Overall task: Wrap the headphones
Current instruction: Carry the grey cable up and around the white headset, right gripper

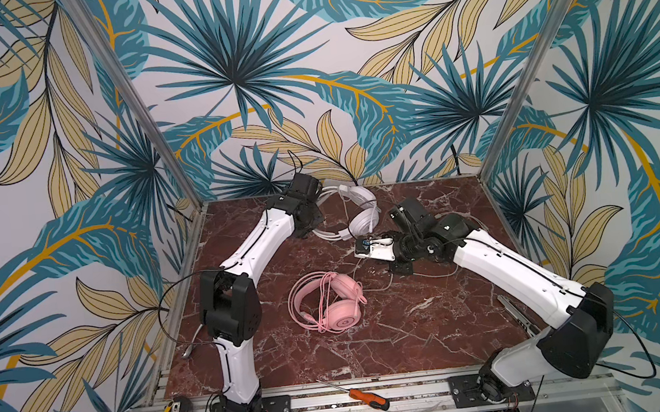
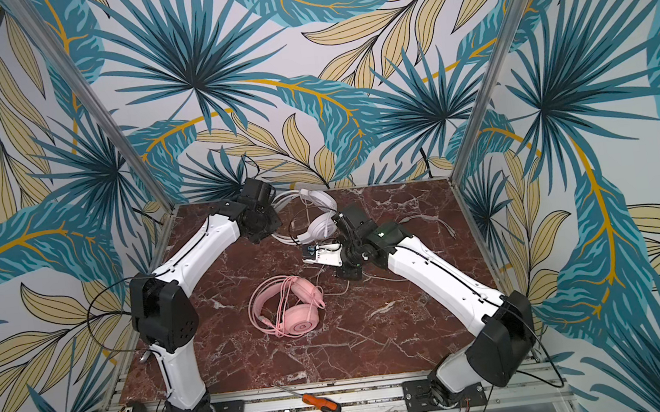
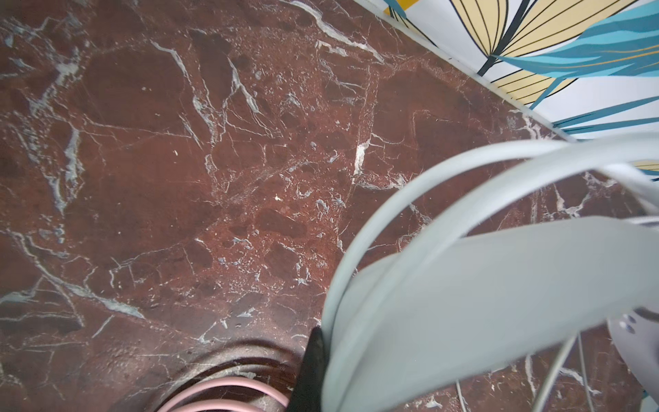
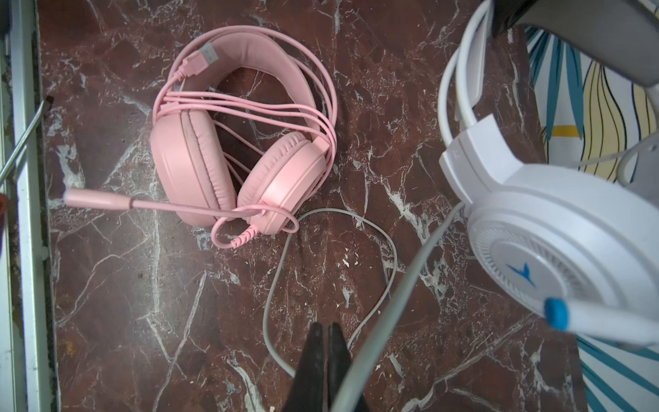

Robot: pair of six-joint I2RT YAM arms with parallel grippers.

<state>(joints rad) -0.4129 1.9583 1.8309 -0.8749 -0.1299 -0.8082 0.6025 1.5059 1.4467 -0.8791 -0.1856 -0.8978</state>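
We are recording a red-brown marble tabletop carrying both headsets, with the two arms reaching in from the front rail.

The left arm is extending to the rear of the table. The left gripper is sitting closed on the arched headband of the white headset. Only one black finger is showing in the left wrist view, pressed against the pale band.

The right arm is reaching toward the table's middle. The right gripper is showing its two black fingers together. The white cable is running from the white earcup straight past one finger, touching it. We cannot tell whether it is pinched. A slack loop of that cable is lying on the marble near the pink earcup.

The pink headset is lying flat at the centre of the table, apart from both grippers. Its pink cable is lying wound in several turns across headband and earcups, and its USB plug is resting on the headband.

An orange-handled screwdriver is lying on the front rail between the arm bases. A yellow-and-black tape measure is sitting just beside the left base.
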